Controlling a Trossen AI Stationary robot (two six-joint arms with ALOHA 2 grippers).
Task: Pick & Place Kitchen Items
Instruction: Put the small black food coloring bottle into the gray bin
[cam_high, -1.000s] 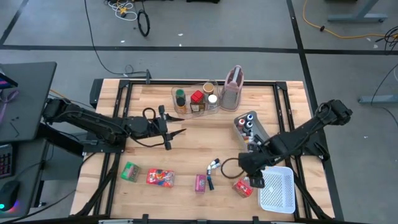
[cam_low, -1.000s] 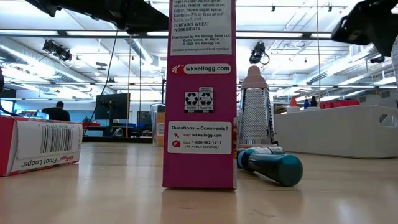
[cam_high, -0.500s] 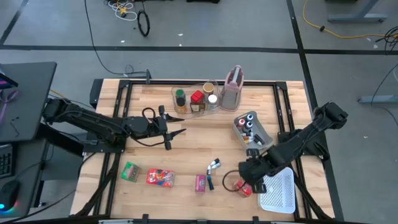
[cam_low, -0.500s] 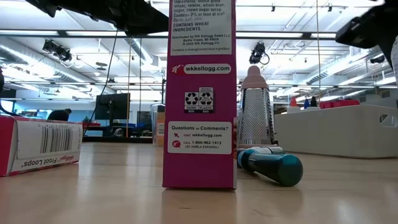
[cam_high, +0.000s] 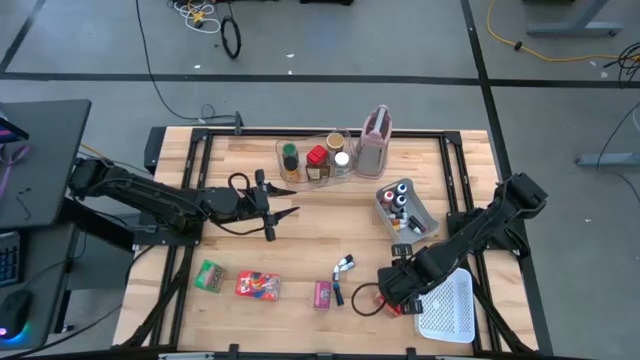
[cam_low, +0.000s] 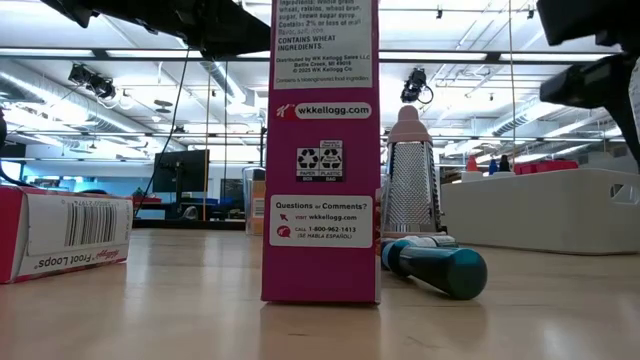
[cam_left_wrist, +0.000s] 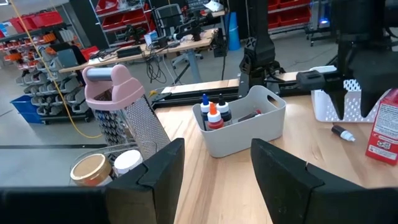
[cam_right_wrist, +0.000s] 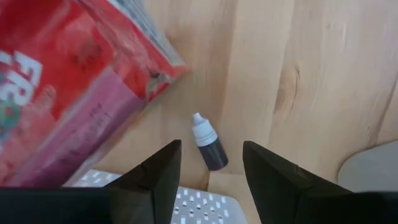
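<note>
High view: my left gripper (cam_high: 283, 213) waits mid-table, fingers apart, empty. My right gripper (cam_high: 381, 287) hangs open and empty at the front, over the red packet (cam_right_wrist: 59, 93) and small dark bottle (cam_right_wrist: 209, 147) beside the white mesh basket (cam_high: 445, 305).

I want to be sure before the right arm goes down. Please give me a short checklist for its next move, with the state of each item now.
1. Right gripper open and empty: ok.
2. Small dark bottle lies between its fingers' line: ok.
3. Red packet clear of the bottle: ok, but close beside it.
4. White mesh basket near for placing: ok.
5. Height above the table: low, but still clear of it.
6. Left gripper away at mid-table, open: ok.
</note>
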